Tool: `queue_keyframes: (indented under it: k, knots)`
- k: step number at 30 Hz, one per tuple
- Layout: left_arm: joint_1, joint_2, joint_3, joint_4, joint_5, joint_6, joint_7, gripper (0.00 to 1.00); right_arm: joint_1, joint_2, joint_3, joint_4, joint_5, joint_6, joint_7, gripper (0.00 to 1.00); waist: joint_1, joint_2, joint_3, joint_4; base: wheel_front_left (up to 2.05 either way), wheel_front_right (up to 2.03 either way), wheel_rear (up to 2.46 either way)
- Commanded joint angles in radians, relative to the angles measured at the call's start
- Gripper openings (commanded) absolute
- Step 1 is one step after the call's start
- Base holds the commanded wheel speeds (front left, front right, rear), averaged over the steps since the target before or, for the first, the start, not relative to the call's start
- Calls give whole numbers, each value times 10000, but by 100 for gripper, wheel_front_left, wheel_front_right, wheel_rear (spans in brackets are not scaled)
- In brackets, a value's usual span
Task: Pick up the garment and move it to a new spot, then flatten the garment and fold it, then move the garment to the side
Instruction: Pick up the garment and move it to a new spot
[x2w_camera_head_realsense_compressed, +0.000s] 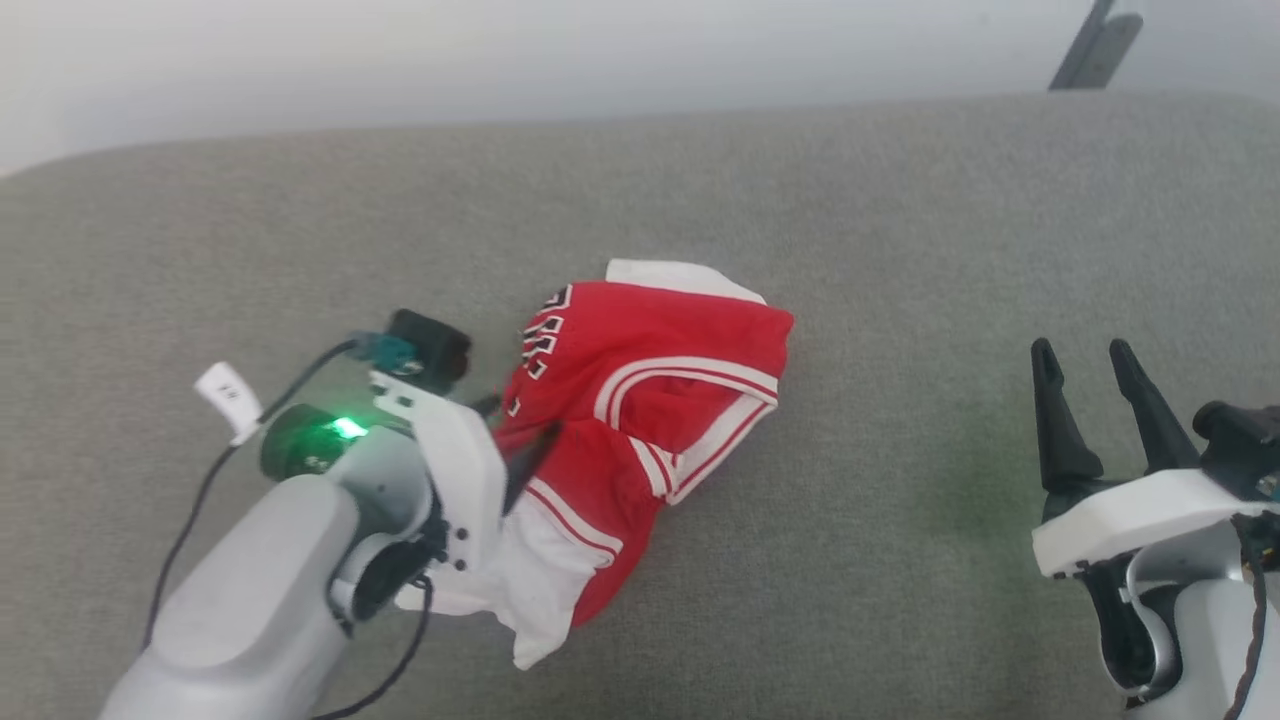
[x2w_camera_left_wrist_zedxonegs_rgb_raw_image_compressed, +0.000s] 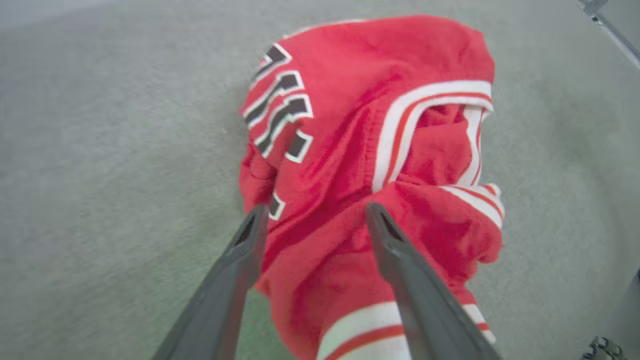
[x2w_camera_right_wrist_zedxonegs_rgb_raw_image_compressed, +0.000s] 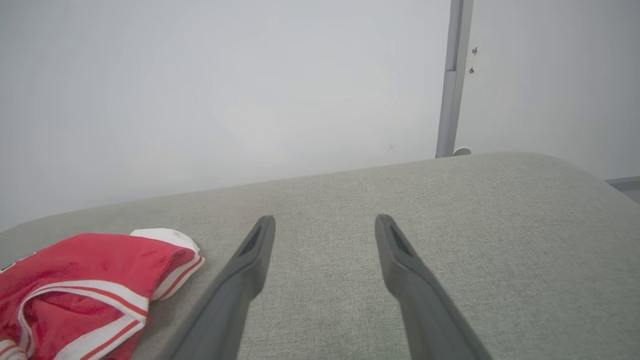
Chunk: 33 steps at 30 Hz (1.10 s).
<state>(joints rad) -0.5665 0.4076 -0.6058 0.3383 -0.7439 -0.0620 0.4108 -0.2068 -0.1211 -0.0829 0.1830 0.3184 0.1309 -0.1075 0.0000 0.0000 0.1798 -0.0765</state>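
Note:
The garment (x2w_camera_head_realsense_compressed: 650, 400), a red jersey with white sleeves, striped trim and black-white lettering, lies crumpled in a heap in the middle of the grey cushion. My left gripper (x2w_camera_left_wrist_zedxonegs_rgb_raw_image_compressed: 315, 215) is open, its two dark fingers hovering above the garment (x2w_camera_left_wrist_zedxonegs_rgb_raw_image_compressed: 350, 165) near the lettering. In the head view the left gripper (x2w_camera_head_realsense_compressed: 525, 455) sits at the heap's left edge, both fingers partly showing. My right gripper (x2w_camera_head_realsense_compressed: 1085, 365) stands open at the lower right, well apart from the jersey, nothing between its fingers. The right wrist view shows the right gripper (x2w_camera_right_wrist_zedxonegs_rgb_raw_image_compressed: 325, 222) and the garment (x2w_camera_right_wrist_zedxonegs_rgb_raw_image_compressed: 95, 280) at lower left.
The grey fabric cushion (x2w_camera_head_realsense_compressed: 900, 220) spreads wide around the heap, its rounded far edge meeting a pale wall. A grey metal post (x2w_camera_right_wrist_zedxonegs_rgb_raw_image_compressed: 452, 80) stands behind the cushion at the right. A black cable and white tag (x2w_camera_head_realsense_compressed: 230, 395) trail from my left wrist.

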Motion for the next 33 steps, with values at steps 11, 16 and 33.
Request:
queue_keyframes:
  k: [11,16,33]
  knots:
    - [1726,1009,1441,-882,42,615,-2791,100,718,-135,-43,-63,-30,-3,214,100,0,0,-1448,784,0,0,0]
    - [2748,1522,2190,-1080,-94,901,-3989,100,1033,-95,-95,-136,-41,-3,309,100,0,0,-1881,970,0,0,0]
    - [5790,2169,4078,-1855,-787,1631,-6273,100,1539,64,-183,-433,-43,-3,459,100,0,0,-2322,1342,0,0,0]
